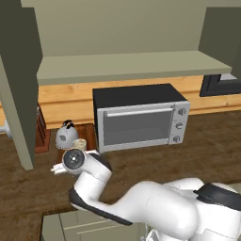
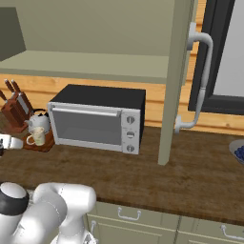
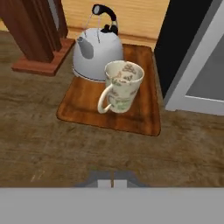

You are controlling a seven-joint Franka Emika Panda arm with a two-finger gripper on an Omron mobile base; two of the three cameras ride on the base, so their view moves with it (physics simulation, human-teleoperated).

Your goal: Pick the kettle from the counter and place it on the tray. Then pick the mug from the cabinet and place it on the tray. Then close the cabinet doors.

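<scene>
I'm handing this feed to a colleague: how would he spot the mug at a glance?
Find the grey microwave on the dark wooden counter; just left of it lies a reddish-brown tray. The mug stands on the tray's front half, before the silver kettle. It is the cream, brown-speckled one, open-topped, with a loop handle.

Tray [image 3: 131, 116] lies on counter [image 3: 39, 144], just left of microwave [image 1: 139, 117]. Kettle [image 3: 97, 52] sits on tray's back half, mug [image 3: 122, 86] upright on tray right in front of kettle. Knife block [image 3: 33, 30] stands on counter left of tray. Open cabinet [image 1: 127, 66] hangs above microwave, cabinet doors [image 2: 174, 81] swung out either side.
</scene>
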